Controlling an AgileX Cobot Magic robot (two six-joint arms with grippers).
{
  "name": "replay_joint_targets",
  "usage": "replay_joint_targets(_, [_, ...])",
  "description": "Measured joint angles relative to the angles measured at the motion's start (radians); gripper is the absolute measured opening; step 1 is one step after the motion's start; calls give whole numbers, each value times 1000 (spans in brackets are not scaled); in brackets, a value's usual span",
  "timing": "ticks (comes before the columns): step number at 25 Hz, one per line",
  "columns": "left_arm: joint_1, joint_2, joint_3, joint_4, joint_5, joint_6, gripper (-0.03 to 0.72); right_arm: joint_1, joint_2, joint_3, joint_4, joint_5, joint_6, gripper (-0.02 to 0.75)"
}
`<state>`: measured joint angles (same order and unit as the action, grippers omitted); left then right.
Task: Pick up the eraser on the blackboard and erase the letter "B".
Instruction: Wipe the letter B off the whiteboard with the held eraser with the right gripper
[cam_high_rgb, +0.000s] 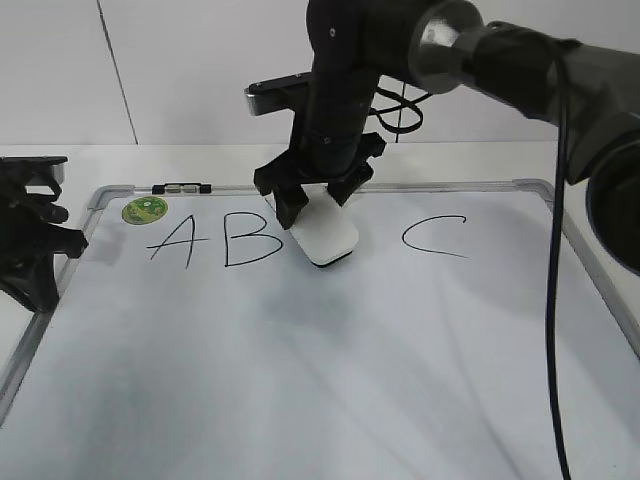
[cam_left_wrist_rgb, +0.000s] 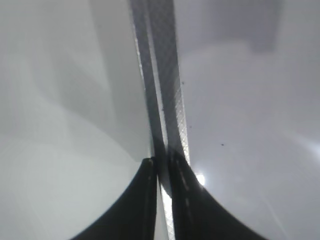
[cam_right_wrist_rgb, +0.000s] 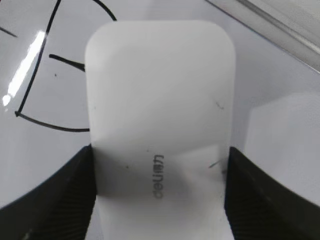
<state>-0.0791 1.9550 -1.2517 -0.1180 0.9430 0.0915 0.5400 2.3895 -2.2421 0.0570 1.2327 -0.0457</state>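
**Ana:** Starting left of the blackboard: the left gripper sits at the board's left frame edge, and the left wrist view shows its dark fingers pressed together with nothing between them, the frame's grey metal strip running right past the tips.

**Ben:** On the board itself, top-left corner, the round green sticker. Just right of it, the "A", then the letter "B", its black strokes intact (only the right curve is crowded).

**Ana:** Crowded by the eraser! It lies just right of the "B", tilted, its lower end toward the board's middle. The right gripper has reached in from the right and stands over it.

**Ben:** And the right wrist view settles the grip: the fingers are clamped on both long sides of the white block, grey marking facing up, the "B" showing at its upper left.

**Ana:** Further right on the board, well apart from the eraser, the "C".
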Motion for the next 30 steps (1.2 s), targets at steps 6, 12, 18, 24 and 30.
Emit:
replay_joint_targets(6, [0,0,0,-5,0,0,38,4,27,-17,5,4,3,562])
replay_joint_targets(12, [0,0,0,-7,1,0,38,38,45,-22,5,4,3,562])
replay_joint_targets(18, [0,1,0,-8,1,0,38,49,69,-33,4,-4,1,562])
replay_joint_targets(24, [1,1,-2,-10,1,0,38,66,69,-34,-8,-4,-17,562])
replay_joint_targets(30, [4,1,-2,-10,1,0,38,70,82,-44,2,-1,-21,561])
